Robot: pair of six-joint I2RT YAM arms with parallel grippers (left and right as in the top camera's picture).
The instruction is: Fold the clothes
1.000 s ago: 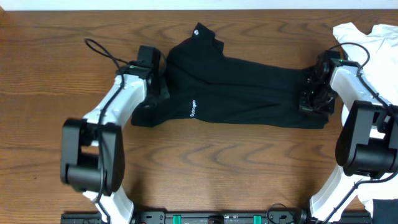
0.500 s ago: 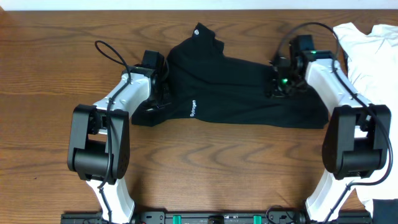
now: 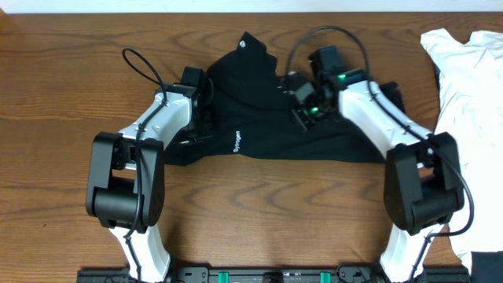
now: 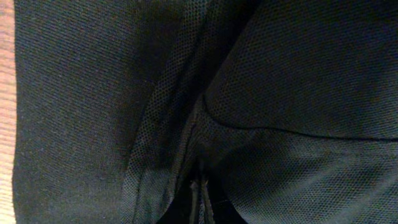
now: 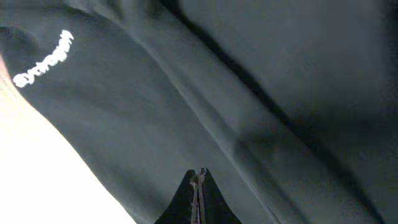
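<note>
The black shirt [image 3: 259,118] lies bunched across the far middle of the table, collar at the back, white logo print [image 3: 237,141] near its front edge. My left gripper [image 3: 203,110] sits at the shirt's left shoulder. In the left wrist view it [image 4: 200,186] is shut, with mesh fabric [image 4: 93,93] creasing toward its tips. My right gripper [image 3: 302,110] is over the shirt's middle, shut, and the right hem is drawn in beneath its arm. The right wrist view shows shut jaws [image 5: 199,177] above the black shirt [image 5: 249,93] and its print [image 5: 43,59].
A white shirt [image 3: 464,71] lies crumpled at the far right edge, running down toward the front right corner. A black cable [image 3: 141,67] loops off the left arm over the wooden table [image 3: 275,212]. Both arm bases stand at the front edge.
My right gripper has swept left from the shirt's right hem to its middle, drawing the right end inward. The left gripper has stayed at the left shoulder.
</note>
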